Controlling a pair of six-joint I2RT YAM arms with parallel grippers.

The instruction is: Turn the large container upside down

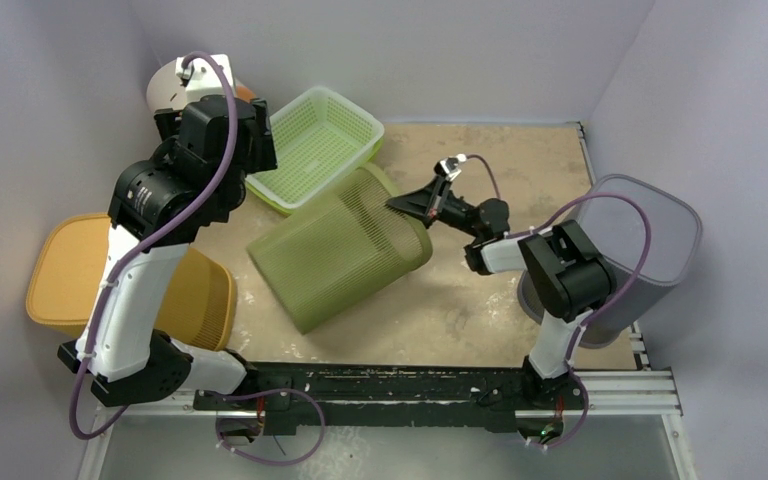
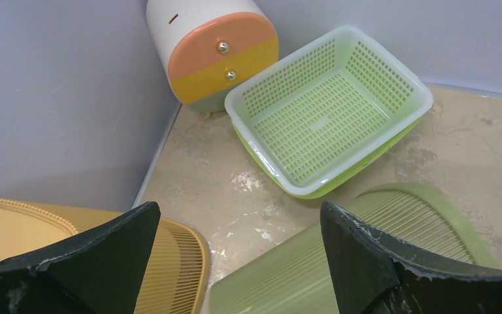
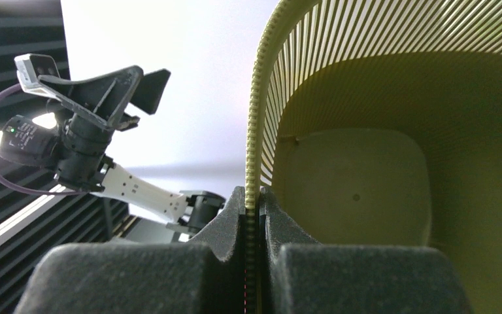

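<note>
My right tool [image 3: 253, 199] pinches the rim of the large olive-green slatted plastic bin [image 1: 335, 255]. The bin lies sideways, base pointing away from that tool, while my left tool [image 2: 238, 248] gapes empty near the bin.

**Soft light above, glare at the right wrist**

From above we see soft, even light; the ribbed olive-green plastic bin [image 1: 345, 250] casts a faint shadow on the mottled beige tabletop [image 1: 520, 160]. At the left wrist the pale green perforated plastic basket [image 2: 330, 111] is crisp, and the black fingers [image 2: 98, 261] of the left gripper [image 2: 238, 212] sit dark at the bottom edge. At the right wrist the backdrop glares white, backlighting the bin's slats, and its inner wall sits in shadow.
</note>
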